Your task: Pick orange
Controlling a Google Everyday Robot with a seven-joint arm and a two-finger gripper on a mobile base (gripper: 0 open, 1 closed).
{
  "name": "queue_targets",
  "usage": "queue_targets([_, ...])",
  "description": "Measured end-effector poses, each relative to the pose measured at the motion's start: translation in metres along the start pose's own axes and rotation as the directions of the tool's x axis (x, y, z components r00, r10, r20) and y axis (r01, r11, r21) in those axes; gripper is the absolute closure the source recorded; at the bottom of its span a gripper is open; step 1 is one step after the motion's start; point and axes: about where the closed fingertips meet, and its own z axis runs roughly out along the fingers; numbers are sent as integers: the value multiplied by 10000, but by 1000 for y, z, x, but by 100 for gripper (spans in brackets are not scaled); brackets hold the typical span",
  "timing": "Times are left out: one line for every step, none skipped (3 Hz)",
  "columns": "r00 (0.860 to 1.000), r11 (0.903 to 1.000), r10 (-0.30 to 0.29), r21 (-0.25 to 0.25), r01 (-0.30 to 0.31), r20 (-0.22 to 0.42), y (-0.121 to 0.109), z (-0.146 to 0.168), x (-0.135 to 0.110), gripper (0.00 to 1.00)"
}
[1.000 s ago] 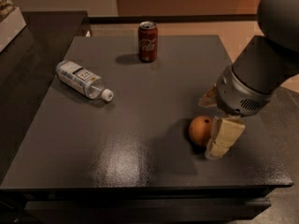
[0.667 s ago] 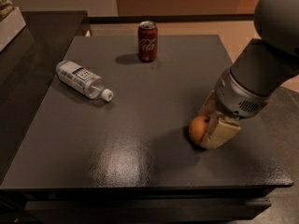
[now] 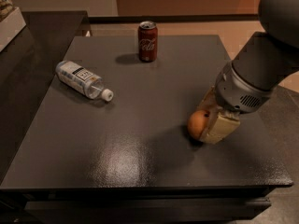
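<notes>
The orange [image 3: 196, 123] is at the right of the dark table [image 3: 117, 139], near its front. My gripper [image 3: 210, 119] comes in from the right and is shut on the orange. One cream finger [image 3: 220, 128] lies against its near side and the other [image 3: 207, 100] against its far side. The left half of the fruit sticks out between them. A dark shadow lies on the table right beneath the orange. The grey arm fills the upper right of the view.
A red soda can [image 3: 147, 41] stands upright at the table's far middle. A clear plastic water bottle [image 3: 83, 80] lies on its side at the left. A second dark surface adjoins the table on the far left.
My gripper has stayed around the orange and its fingers have closed onto it. The orange sits slightly higher in view than before. The can and bottle have not moved.
</notes>
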Motion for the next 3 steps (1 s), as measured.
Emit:
queue_targets([9995,9995,-145,281,137,280,-9,-22,-13,100])
queue_targets([9979,9975,-239,674,199,597,-24,-51,-29,100])
queue_targets([9961,9908,-391,1321,284,795,-58,-93,-52,100])
